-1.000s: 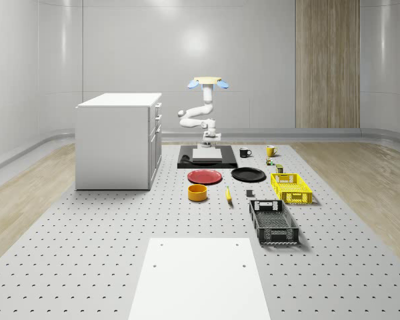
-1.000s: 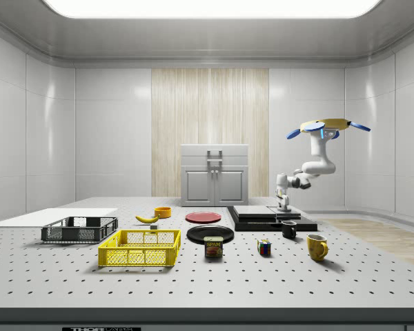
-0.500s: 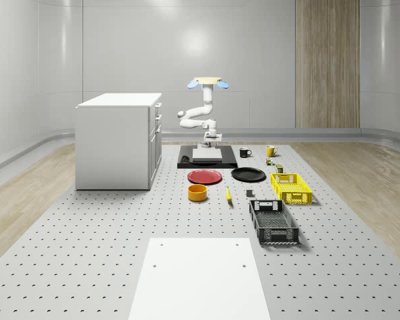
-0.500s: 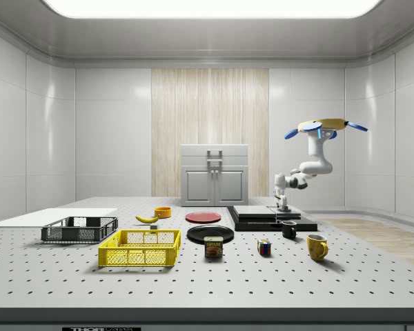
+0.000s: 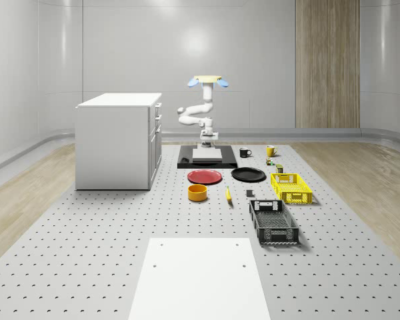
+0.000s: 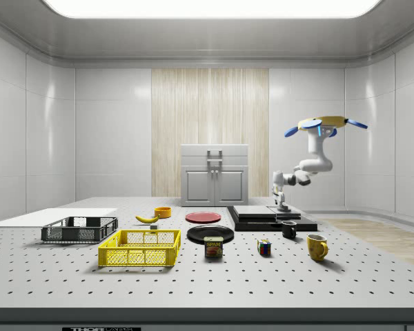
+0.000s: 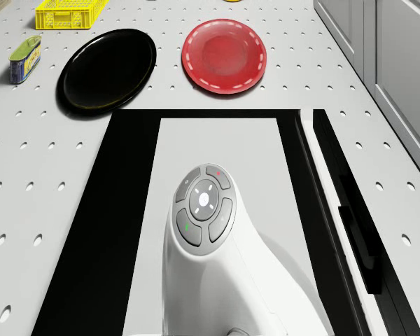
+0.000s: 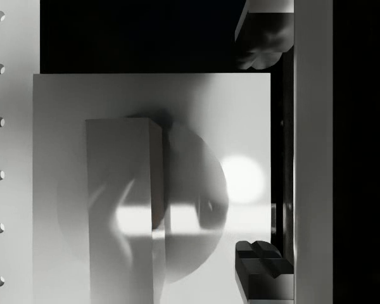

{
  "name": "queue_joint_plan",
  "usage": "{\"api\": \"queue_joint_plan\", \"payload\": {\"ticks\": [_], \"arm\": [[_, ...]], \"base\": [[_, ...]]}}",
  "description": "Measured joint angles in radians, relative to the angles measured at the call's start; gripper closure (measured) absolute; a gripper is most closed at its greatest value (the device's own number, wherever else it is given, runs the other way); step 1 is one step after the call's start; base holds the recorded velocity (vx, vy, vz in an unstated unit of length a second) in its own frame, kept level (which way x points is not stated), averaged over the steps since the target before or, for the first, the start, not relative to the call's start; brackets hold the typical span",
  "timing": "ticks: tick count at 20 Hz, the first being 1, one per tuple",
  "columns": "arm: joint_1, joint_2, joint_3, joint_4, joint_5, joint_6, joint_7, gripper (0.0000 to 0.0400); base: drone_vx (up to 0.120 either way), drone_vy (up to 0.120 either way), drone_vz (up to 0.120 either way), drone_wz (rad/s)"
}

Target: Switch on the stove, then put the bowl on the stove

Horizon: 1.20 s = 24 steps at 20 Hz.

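The stove (image 5: 185, 162) is a black slab with a pale grey plate on top, at the table's far end beside the white cabinet (image 5: 117, 140). The orange bowl (image 5: 198, 193) stands on the table in front of it, past the red plate (image 5: 205, 176); in the side view the bowl (image 6: 163, 212) is well left of the stove (image 6: 262, 219). The drone (image 5: 207, 81) hovers behind and above the stove. Its arm bends down, so my gripper (image 5: 207, 141) hangs just over the stove's far part. In the wrist view my gripper (image 8: 266, 152) is open, its fingertips (image 8: 263, 272) spaced apart on one side of a narrow strip along the grey plate (image 8: 196, 107).
A black plate (image 5: 248, 175), banana (image 5: 228, 194), yellow crate (image 5: 291, 187) and black crate (image 5: 273, 221) lie right of the bowl. A black mug (image 5: 245, 152), yellow mug (image 5: 271, 151), can and cube stand near the stove's right side. A white sheet (image 5: 199, 277) covers the near table.
The drone has drifted slightly toward the side view's left and the arm has folded a little, lifting the gripper slightly over the stove. Bowl and other objects have not moved.
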Motion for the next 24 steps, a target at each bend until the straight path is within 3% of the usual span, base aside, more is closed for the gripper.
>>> {"api": "queue_joint_plan", "payload": {"ticks": [3,24], "arm": [[0.019,-0.010,0.002,0.001,0.006,0.010,-0.021,0.0000],[0.032,-0.042,0.008,0.005,0.022,0.039,-0.038,0.0000]], "base": [[0.120,-0.080,0.053,0.000],[0.116,0.000,0.000,0.000]]}}
